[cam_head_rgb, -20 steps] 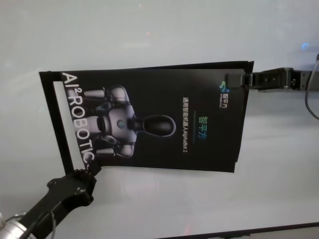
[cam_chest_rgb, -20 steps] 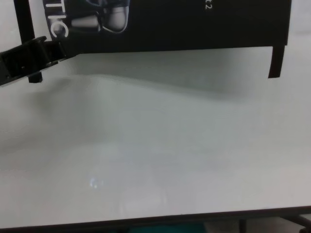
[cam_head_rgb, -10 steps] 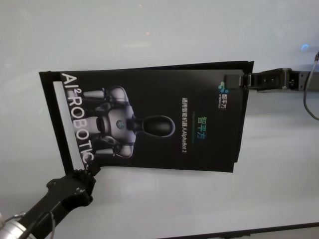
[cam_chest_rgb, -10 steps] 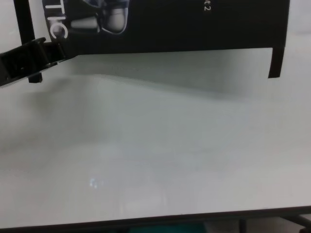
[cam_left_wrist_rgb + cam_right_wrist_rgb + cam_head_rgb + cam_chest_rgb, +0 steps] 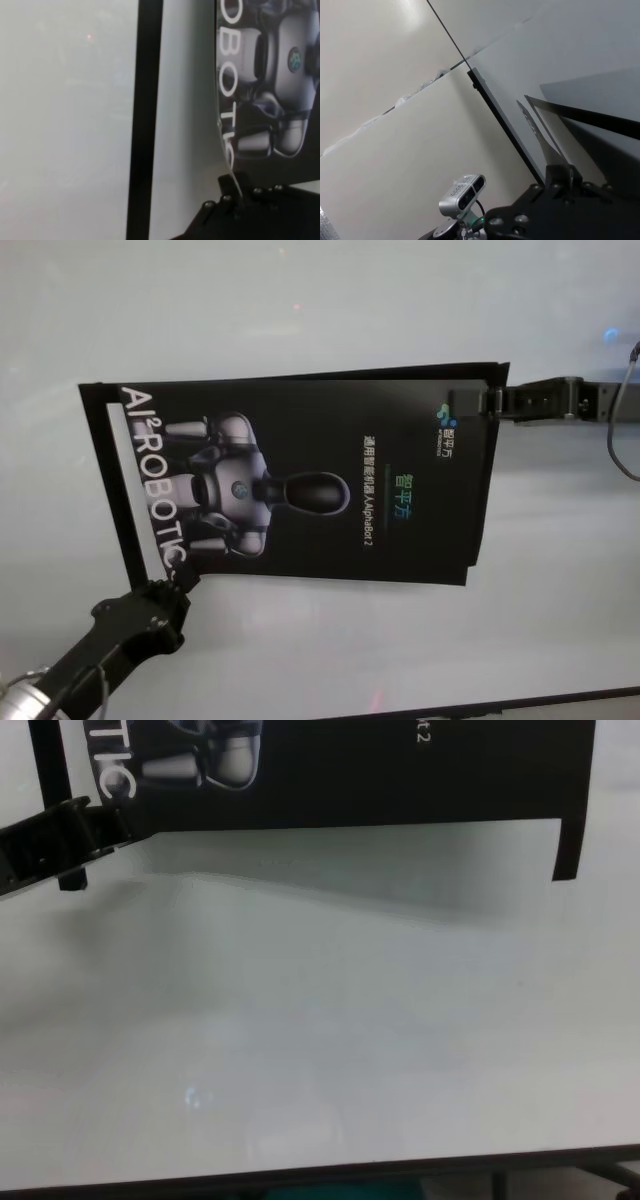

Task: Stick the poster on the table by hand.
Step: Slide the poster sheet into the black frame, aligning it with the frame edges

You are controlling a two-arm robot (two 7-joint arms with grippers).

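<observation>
Across the table: the poster [image 5: 330, 475] lies over the white table [image 5: 300, 660], its long side running from 9 to 3 o'clock in the head view.
Poster print: "AI²ROBOTIC" lettering at the 9 o'clock end, silver-grey robot picture beside it, "AlphaBot 2" text near the middle.
Left gripper [image 5: 183, 580]: at the poster's 7 o'clock corner, fingers pinched narrow on that corner; the left wrist view shows the edge curling up off the table into the fingers.
Right gripper [image 5: 470, 400]: at the 2 o'clock corner, clamped narrow on the poster's edge.
Black strips [image 5: 125, 490]: one along the 9 o'clock end, one [image 5: 568, 845] at the 3 o'clock end, both flat on the table.
Chest view: a shadow under the poster's near edge.
</observation>
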